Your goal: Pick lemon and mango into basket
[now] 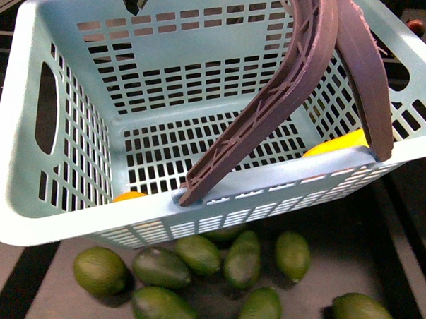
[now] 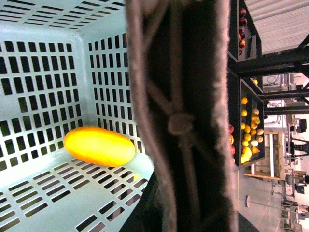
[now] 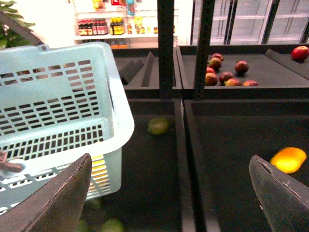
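A light blue basket (image 2: 53,63) fills most of the left wrist view. Its walls and floor are full of small slots. A yellow-orange mango (image 2: 99,146) lies inside it, on the floor, close to where two walls meet in a corner. The mango is smooth and long with round ends. A wide brown handle (image 2: 181,116) runs right down the middle of the picture, very close and a bit blurry. It has crossing ribs and a round knob partway along. Past the handle there are dark shelves (image 2: 248,96) holding little yellow and red fruits (image 2: 247,137), too small to name.
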Robot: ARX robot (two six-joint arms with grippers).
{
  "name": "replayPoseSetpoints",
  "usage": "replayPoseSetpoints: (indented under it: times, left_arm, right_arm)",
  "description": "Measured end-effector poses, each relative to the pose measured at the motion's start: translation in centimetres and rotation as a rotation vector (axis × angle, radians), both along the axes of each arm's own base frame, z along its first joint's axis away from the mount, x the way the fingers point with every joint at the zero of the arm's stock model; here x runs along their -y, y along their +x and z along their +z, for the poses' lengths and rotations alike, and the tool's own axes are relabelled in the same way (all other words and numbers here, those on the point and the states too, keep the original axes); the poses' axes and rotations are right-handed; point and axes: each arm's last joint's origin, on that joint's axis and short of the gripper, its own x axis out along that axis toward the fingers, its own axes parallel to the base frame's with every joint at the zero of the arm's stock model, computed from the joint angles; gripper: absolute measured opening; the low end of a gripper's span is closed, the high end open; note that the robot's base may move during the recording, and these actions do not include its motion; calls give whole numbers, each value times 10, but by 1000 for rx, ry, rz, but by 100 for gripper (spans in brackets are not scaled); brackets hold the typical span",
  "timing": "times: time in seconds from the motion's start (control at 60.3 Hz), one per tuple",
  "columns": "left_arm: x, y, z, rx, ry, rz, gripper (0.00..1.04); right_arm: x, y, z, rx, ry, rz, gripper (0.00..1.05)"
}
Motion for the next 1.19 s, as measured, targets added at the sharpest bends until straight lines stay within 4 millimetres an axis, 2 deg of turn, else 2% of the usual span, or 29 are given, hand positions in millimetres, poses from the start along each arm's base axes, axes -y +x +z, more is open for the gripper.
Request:
replayPoseSetpoints:
  times: [0.846, 0.929, 0.995, 1.045, 1.095, 1.195]
  left_arm:
    - [-4, 2, 0, 15, 16, 20, 5]
    - [1, 1, -1, -26, 59, 201, 5]
    - [3, 9, -2, -78, 29, 466, 5]
    - [2, 16, -1, -86, 10, 559, 5]
    - [-5, 36, 2, -78, 7, 649, 5]
    - [-20, 72, -2, -90, 28, 718, 5]
  right_arm:
    - [0, 0, 0, 0, 0, 3, 96]
    - [0, 0, 0, 0, 0, 0, 96]
    - [0, 0, 0, -1, -1, 1, 96]
    - [0, 0, 0, 0, -1, 0, 96]
    - [0, 0, 0, 0, -1, -2, 96]
    - [0, 0, 0, 0, -1, -2, 96]
